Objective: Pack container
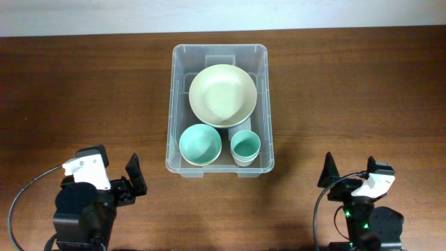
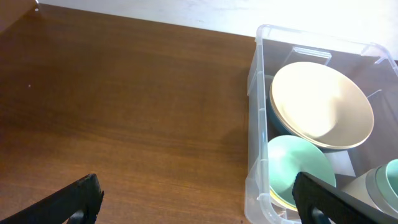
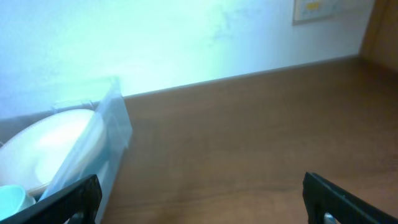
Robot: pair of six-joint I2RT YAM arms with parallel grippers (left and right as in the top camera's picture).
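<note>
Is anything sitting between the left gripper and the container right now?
Nothing visible does. Only bare table lies between the open left gripper and the container, on its left-wall side.

My right gripper [image 3: 202, 200] hangs over the brown table [image 3: 249, 118]. Its 2 dark fingers [image 3: 348, 200] are spread to the bottom corners with nothing between them. Off to my left stands the clear container [image 3: 117, 130], with a cream bowl [image 3: 50, 146] inside and a pale teal rim [image 3: 9, 194] just below it. A white wall [image 3: 186, 37] rises behind.
</note>
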